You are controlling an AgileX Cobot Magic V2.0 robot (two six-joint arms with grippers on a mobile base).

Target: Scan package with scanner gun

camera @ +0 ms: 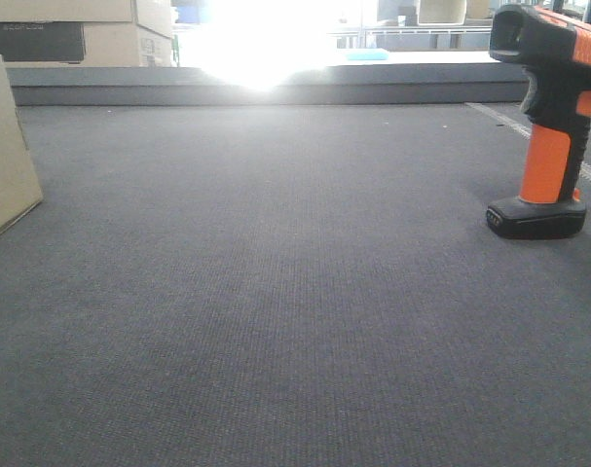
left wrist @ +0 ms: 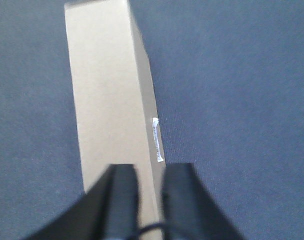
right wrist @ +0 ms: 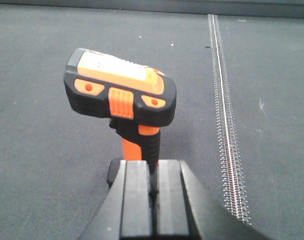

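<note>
Dark grey carpet-like fabric covers your worktop, with strong glare washing out the middle of the far edge. Beyond the far left corner you have stacked cardboard boxes, one with a dark panel.

At the left edge stands the package, a plain tan box on its narrow side, only partly in the front view. A small white label sits on its side face. Your left gripper hovers just above the near end of the package, jaws narrowly apart; whether they touch the box cannot be told.

Near the right edge the scanner gun stands upright on its flat black base, head pointing left. Your right gripper is just in front of the orange handle, jaws nearly together; contact with the handle cannot be told. A metal zipper strip runs along the fabric just right of the scanner.
</note>
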